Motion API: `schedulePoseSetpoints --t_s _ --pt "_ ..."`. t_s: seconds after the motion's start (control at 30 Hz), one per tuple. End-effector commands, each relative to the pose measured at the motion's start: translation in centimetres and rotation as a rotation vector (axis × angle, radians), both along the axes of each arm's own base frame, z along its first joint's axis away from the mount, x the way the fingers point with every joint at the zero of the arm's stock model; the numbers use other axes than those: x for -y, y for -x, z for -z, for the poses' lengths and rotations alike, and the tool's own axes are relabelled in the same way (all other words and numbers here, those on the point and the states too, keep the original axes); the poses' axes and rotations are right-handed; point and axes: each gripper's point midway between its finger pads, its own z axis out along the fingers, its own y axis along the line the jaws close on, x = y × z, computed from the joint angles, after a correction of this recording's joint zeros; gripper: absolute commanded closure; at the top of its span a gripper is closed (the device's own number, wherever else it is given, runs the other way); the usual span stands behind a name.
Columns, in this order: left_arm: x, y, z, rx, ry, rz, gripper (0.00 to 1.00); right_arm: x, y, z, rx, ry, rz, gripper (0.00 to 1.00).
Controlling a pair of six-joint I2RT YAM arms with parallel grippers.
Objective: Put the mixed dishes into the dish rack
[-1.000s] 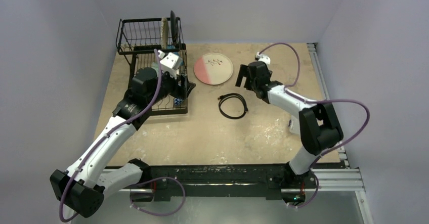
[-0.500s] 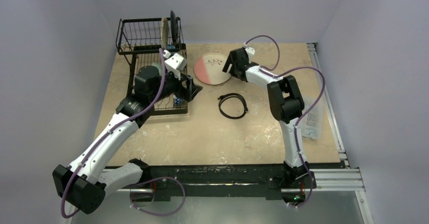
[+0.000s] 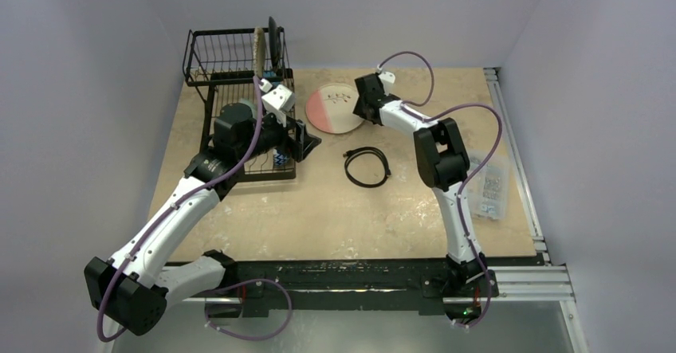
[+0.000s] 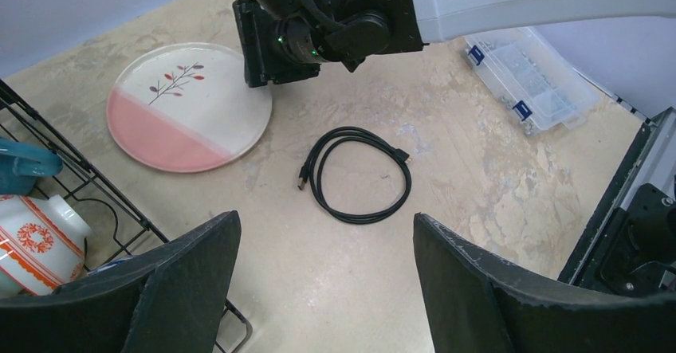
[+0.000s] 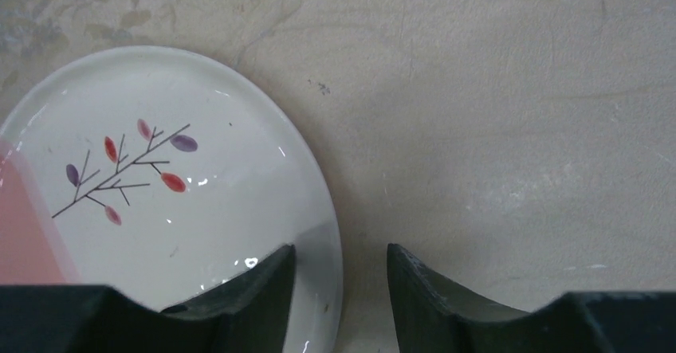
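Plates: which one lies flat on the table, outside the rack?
The pink-and-white plate; the speckled plate and black plate stand upright in the dish rack.

Black coiled cable (image 4: 356,174) at centre. Up-left of it lies the pink-and-white large plate (image 4: 189,106), with the right gripper (image 4: 260,54) at the plate's cable-side rim. Up-right — clear plastic parts box (image 4: 530,78). Far left — red-patterned bowl (image 4: 36,237) in the dish rack (image 4: 80,179).

The right hand (image 3: 361,104) has swung from right of centre to the pink-and-white large plate (image 3: 333,110), its narrowed jaws astride the rim. The left hand (image 3: 305,139) has opened wider.
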Motion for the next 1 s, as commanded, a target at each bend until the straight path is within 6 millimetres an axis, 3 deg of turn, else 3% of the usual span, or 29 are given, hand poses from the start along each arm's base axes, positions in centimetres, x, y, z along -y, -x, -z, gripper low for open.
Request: schedulePoseSetpoints --t_s 0.0,0.2,0.33,0.57,0.97 --pt "0.2 -0.2 -3.7 0.104 0.038 0.011 0.22 0.2 2.1 3.5 -0.114 0.114 -0.019 0.63" --pt "0.2 -0.5 -3.2 0.098 0.025 0.005 0.22 -0.7 2.1 3.5 -0.122 0.081 -0.048 0.81" --pt "0.2 -0.5 -3.0 0.095 0.021 0.004 0.22 -1.5 2.3 2.6 -0.106 0.01 -0.072 1.0" --pt "0.1 -1.0 -2.3 0.084 0.003 -0.006 0.22 -0.8 3.1 -1.1 -0.074 -0.049 -0.053 1.0" --pt "0.5 -1.1 -1.6 0.055 0.003 0.006 0.22 0.4 7.4 -4.9 -0.064 -0.093 -0.075 1.0"
